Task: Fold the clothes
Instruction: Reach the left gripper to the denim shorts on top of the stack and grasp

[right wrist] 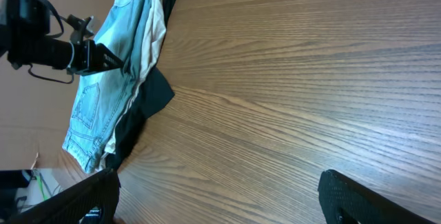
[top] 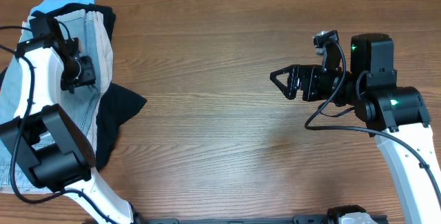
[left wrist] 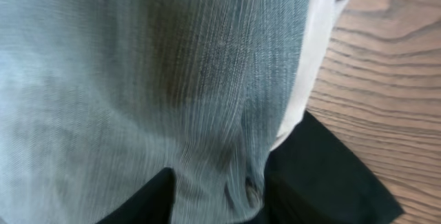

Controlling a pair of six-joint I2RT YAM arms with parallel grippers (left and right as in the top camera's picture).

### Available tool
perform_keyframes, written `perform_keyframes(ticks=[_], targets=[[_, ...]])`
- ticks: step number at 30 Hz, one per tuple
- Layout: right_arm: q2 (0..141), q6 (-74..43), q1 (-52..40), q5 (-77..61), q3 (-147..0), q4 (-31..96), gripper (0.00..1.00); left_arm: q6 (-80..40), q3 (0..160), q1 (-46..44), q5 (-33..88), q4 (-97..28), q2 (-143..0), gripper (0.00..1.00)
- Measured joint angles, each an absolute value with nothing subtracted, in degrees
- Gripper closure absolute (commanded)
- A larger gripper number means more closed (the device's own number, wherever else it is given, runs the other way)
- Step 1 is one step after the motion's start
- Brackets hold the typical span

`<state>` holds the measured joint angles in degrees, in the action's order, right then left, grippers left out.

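The light blue faded denim shorts (left wrist: 103, 79), filling the left of the left wrist view, are matt woven cloth with fine raised ribs. The beige cloth (left wrist: 313, 58) at their right edge looks smoother. The black garment (left wrist: 331, 182) is matt. The brown wooden table (left wrist: 393, 79) is smooth, grained and slightly shiny.
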<state>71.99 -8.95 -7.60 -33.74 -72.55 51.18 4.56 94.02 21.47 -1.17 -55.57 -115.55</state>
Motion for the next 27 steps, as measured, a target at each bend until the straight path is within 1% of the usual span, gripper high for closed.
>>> perform_keyframes(ticks=[2, 3, 4, 5, 6, 7, 8, 12, 16, 23, 27], targets=[[72.0, -9.0, -7.6, -33.6, -72.6, 51.2, 0.04, 4.4, 94.0, 21.5, -1.3, -55.3, -117.0, 0.44], [72.0, -9.0, -7.6, -33.6, -72.6, 51.2, 0.04, 4.4, 94.0, 21.5, -1.4, -55.1, -117.7, 0.45], [72.0, -9.0, -7.6, -33.5, -72.6, 51.2, 0.04, 4.4, 94.0, 21.5, -1.5, -54.8, -118.4, 0.55], [72.0, -9.0, -7.6, -33.4, -72.6, 51.2, 0.04, 4.4, 94.0, 21.5, -1.6, -54.7, -119.2, 0.67], [72.0, -9.0, -7.6, -33.2, -72.6, 51.2, 0.04, 4.3, 94.0, 21.5, -1.6, -54.7, -119.7, 0.76], [72.0, -9.0, -7.6, -33.0, -72.6, 51.2, 0.04, 4.5, 94.0, 21.5, -1.8, -54.6, -120.2, 0.88], [72.0, -8.9, -7.6, -32.8, -72.6, 51.2, 0.04, 4.6, 94.0, 21.5, -2.0, -54.6, -120.6, 0.96], [72.0, -9.0, -7.6, -32.6, -72.6, 51.1, 0.04, 4.2, 94.7, 21.5, -2.2, -55.6, -120.7, 0.96], [72.0, -9.0, -7.6, -32.6, -72.6, 51.0, 0.04, 2.9, 99.0, 21.4, -2.2, -61.7, -120.8, 0.96], [72.0, -8.9, -7.6, -32.5, -72.6, 51.0, 0.04, 1.8, 117.1, 19.6, -0.5, -79.4, -121.1, 0.96], [72.0, -9.0, -7.6, -31.7, -72.6, 51.0, 0.04, 1.6, 125.5, 15.4, 4.1, -84.5, -121.1, 0.96]])
